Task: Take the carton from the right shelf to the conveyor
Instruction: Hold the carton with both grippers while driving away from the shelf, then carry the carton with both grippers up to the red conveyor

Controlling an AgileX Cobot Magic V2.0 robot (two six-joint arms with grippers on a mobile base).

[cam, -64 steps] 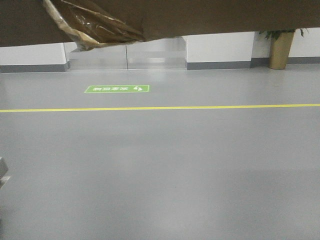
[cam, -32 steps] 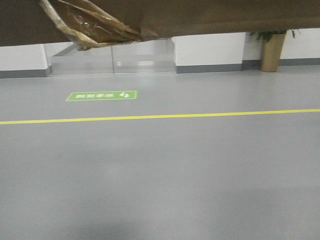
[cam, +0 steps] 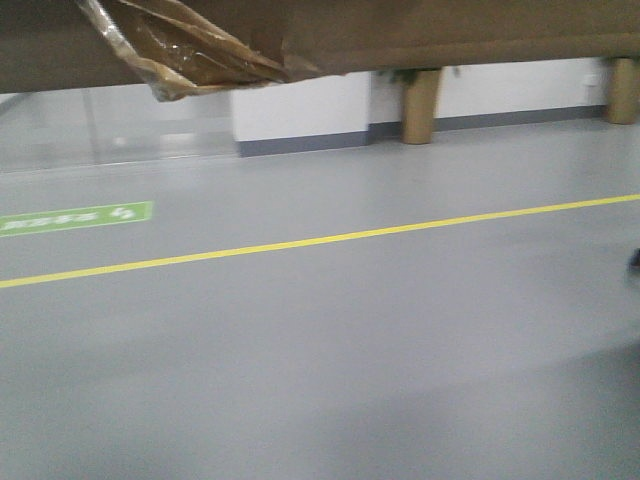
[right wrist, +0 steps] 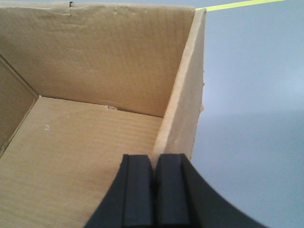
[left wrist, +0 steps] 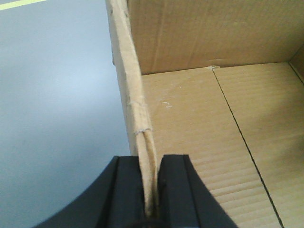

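Note:
The brown carton (cam: 450, 30) hangs across the top of the front view, held above the grey floor, with a wad of wrinkly tape (cam: 190, 50) dangling from its underside. My left gripper (left wrist: 151, 164) is shut on the carton's left wall (left wrist: 130, 76), one black finger on each side of the cardboard. My right gripper (right wrist: 153, 164) is shut on the carton's right wall (right wrist: 185, 104). Both wrist views look down into the open, bare carton (right wrist: 80, 142). The right shelf and the conveyor are out of view.
Grey floor (cam: 330, 370) spreads ahead with a yellow line (cam: 300, 243) across it and a green floor sign (cam: 70, 217) at left. A white wall, two tan planters (cam: 420, 105) and a glass partition (cam: 110, 125) stand at the back.
The scene in the front view has slid left and the yellow line now slopes: the base has turned to the right. The carton stays held in the same place at the top.

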